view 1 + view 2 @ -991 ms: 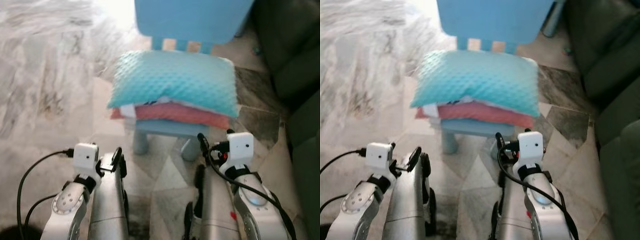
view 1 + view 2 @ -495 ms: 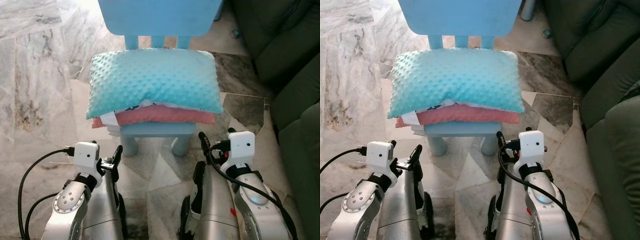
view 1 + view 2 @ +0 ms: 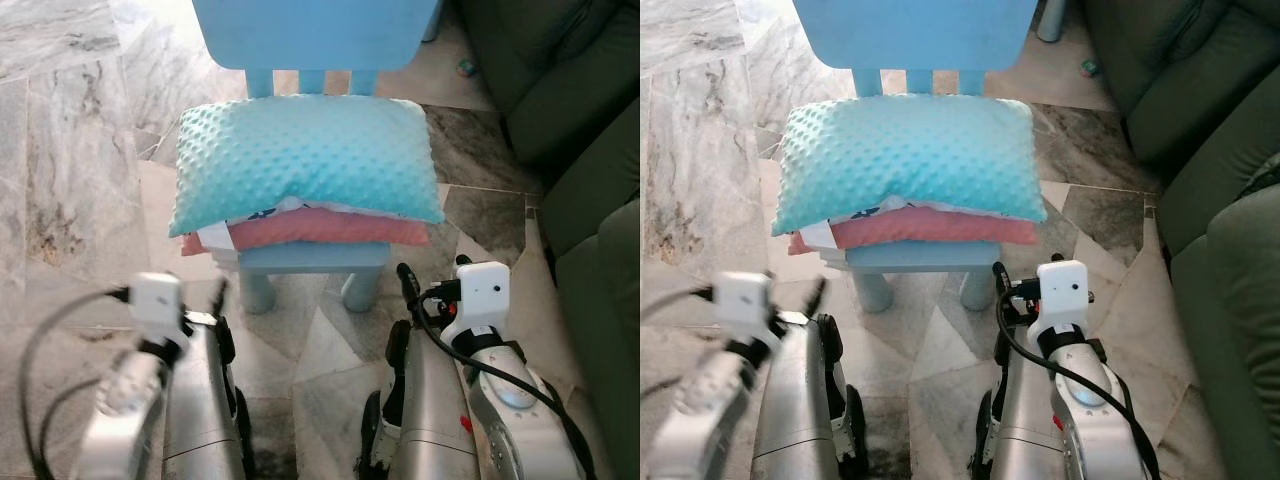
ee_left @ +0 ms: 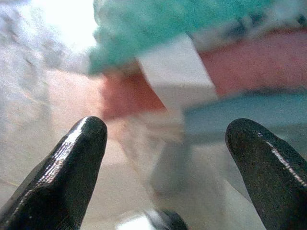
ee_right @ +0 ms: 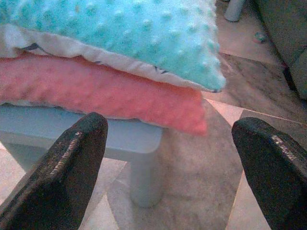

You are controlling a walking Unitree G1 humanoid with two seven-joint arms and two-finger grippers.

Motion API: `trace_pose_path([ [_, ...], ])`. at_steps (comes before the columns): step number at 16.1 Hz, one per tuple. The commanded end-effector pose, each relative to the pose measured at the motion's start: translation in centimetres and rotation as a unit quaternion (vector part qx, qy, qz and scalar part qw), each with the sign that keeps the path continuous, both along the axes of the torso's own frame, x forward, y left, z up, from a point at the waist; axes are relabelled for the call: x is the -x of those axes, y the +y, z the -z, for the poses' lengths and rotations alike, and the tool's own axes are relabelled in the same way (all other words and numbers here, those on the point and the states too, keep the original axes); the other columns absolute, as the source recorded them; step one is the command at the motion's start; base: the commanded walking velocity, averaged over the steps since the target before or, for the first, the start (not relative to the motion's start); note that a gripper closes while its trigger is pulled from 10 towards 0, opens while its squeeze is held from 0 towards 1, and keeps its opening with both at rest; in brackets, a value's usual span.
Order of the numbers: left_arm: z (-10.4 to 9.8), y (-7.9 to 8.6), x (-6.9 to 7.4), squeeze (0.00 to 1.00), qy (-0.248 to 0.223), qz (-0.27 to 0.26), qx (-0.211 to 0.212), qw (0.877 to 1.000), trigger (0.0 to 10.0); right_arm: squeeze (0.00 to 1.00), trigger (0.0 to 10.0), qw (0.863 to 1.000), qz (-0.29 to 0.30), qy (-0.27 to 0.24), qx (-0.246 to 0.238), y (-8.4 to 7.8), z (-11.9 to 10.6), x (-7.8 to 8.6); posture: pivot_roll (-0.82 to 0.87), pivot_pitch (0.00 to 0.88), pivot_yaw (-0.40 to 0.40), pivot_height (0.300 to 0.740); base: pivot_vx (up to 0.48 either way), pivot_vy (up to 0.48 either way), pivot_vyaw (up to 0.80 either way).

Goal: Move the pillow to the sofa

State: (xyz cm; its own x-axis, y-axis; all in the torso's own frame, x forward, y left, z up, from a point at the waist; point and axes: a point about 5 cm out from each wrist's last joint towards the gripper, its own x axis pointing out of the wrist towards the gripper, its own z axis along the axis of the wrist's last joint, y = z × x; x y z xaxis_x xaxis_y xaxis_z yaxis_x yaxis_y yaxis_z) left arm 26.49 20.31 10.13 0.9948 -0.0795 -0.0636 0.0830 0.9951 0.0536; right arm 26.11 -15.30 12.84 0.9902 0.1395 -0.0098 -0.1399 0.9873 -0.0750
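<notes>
**Pillows stacked on the chair, both grippers poised below**

While the turquoise dotted fleece pillow (image 3: 305,160) lies on top of a coral-pink pillow (image 3: 320,228), both rest on the seat of the small light-blue plastic chair (image 3: 315,257), filling it from edge to edge and overhanging its left and right edges. The turquoise pillow's long axis runs across the seat, left to right, parallel to the chair's front edge; its broad face points up and its back edge sits against the backrest. A white printed layer (image 4: 175,76) peeks out between the two pillows along the front edge.

Both arms are held low in front of the chair, probably staged for a two-sided grasp of a wide, soft load. The left gripper (image 4: 168,158) has its fingers spread wide, aimed at the stack's front left corner; its arm looks motion-blurred in the head views. The right gripper (image 5: 177,167) is likewise spread wide and empty, facing the front right corner, near but not touching. The dark green upholstered sofa (image 3: 1225,200) stands to the robot's right, beside the chair, on the marble tile floor (image 3: 70,200).
</notes>
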Motion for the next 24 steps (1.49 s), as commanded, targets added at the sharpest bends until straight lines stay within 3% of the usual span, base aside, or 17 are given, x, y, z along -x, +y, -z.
trace_pose_path([
  [1,0.4,1.1,0.0,0.0,0.007,-0.024,-0.003,1.0,10.0,0.0,10.0,1.0,0.005,0.006,0.0,-0.5,0.3,-0.1,-0.04,0.362,-0.046,0.496,0.0,0.0,0.0],
  [3,-1.4,2.8,-1.7,0.0,-0.028,-0.057,-0.008,0.998,10.0,0.0,10.0,1.0,0.004,-0.025,-0.006,-1.1,-1.3,-1.3,-0.04,0.366,-0.044,0.496,0.0,0.0,0.0],
  [7,-3.7,4.8,-3.9,0.0,-0.072,-0.107,-0.004,0.992,10.0,0.0,10.0,0.997,0.025,-0.076,-0.017,-2.9,-4.7,-3.6,-0.05,0.383,-0.04,0.496,0.0,0.0,0.0],
  [9,-4.5,4.8,-5.2,0.0,-0.087,-0.109,0.007,0.99,10.0,0.0,10.0,0.995,0.008,-0.09,-0.037,-3.0,-5.9,-4.9,-0.05,0.387,-0.04,0.496,0.0,0.0,0.0],
  [11,-6.4,4.0,-7.9,0.0,-0.116,-0.105,0.026,0.987,10.0,0.0,10.0,0.989,-0.039,-0.127,-0.065,-2.3,-8.7,-6.8,-0.05,0.39,-0.042,0.496,0.0,0.0,0.0],
  [13,-6.9,3.5,-8.7,0.0,-0.118,-0.099,0.027,0.988,10.0,0.0,10.0,0.987,-0.047,-0.14,-0.068,-2.1,-9.7,-7.3,-0.05,0.39,-0.04,0.496,0.0,0.0,0.0],
  [15,-8.0,2.7,-10.0,0.0,-0.134,-0.097,0.06,0.984,10.0,0.0,10.0,0.983,-0.03,-0.166,-0.071,-2.7,-11.2,-8.6,-0.06,0.393,-0.039,0.496,0.0,0.0,0.0],
  [21,-7.8,2.9,-11.0,0.0,-0.121,-0.126,0.098,0.98,10.0,0.0,10.0,0.982,-0.013,-0.18,-0.046,-2.5,-11.6,-10.3,-0.05,0.399,-0.04,0.496,0.0,0.0,0.0],
  [24,-7.0,3.0,-11.4,0.0,-0.099,-0.118,0.151,0.976,10.0,0.0,10.0,0.981,0.004,-0.174,-0.089,-2.5,-11.5,-11.9,-0.05,0.405,-0.038,0.496,0.0,0.0,0.0],
])
